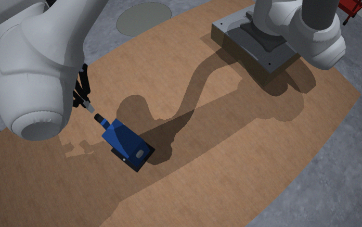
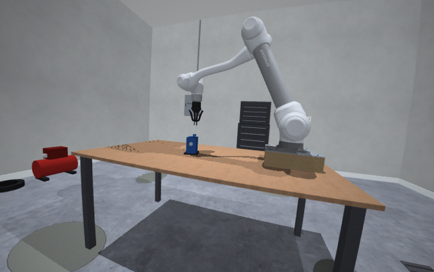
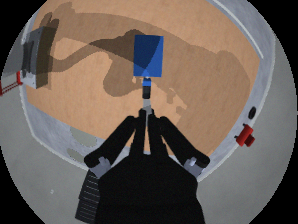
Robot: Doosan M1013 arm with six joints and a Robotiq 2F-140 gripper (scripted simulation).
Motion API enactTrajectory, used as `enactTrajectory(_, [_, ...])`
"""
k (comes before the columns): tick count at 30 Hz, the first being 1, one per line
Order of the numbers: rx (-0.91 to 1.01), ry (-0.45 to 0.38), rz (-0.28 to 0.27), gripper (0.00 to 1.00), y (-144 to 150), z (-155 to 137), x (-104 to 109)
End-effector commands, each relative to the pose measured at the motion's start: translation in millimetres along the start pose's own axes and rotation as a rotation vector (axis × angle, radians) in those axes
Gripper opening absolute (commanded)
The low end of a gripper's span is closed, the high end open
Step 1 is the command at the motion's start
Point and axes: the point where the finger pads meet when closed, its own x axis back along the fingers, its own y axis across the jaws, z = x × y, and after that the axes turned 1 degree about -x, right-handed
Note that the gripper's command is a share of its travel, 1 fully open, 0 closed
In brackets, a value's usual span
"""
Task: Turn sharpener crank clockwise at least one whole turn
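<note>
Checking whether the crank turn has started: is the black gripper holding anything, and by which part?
Nothing is held. The black two-finger gripper is shut on itself, hanging above the blue pencil sharpener; its black crank knob is untouched.

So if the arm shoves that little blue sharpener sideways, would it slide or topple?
Probably neither. The blue sharpener sits on a flat dark base flush with the table, so it should hold. Its black knob looks round, so the shut end effector might slip off it.
</note>
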Motion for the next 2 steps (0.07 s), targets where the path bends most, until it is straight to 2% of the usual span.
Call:
enactTrajectory(1, [0.0,0.0,0.0,0.0,0.0,0.0,0.2])
enactTrajectory(2, [0.0,0.0,0.0,0.0,0.0,0.0,0.2])
